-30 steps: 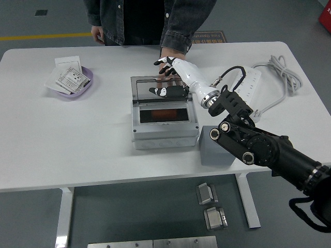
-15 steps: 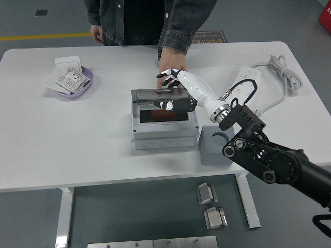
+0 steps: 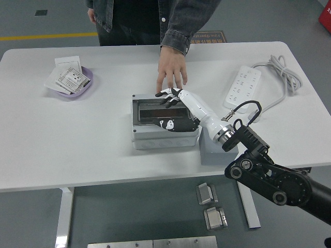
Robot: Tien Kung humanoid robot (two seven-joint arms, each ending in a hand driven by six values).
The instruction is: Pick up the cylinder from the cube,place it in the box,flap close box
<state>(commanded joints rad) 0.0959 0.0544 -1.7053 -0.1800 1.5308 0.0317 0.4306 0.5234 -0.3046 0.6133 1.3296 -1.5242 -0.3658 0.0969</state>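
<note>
One right hand (image 3: 176, 109) is held half open over the box (image 3: 164, 121) lid

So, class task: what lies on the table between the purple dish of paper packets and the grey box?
Head view: nothing. Between the purple dish and the grey box there is only bare white table.

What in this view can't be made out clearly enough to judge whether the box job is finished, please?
All in the head view:
- Cylinder: not visible; the right hand and the flap cover the inside of the box.
- Flap latch: hidden under that hand.
- Cube: its top is mostly behind the robot's forearm.
- Packets in the purple dish: print too small to read.
- Person's hand: contact with the box unclear.
</note>
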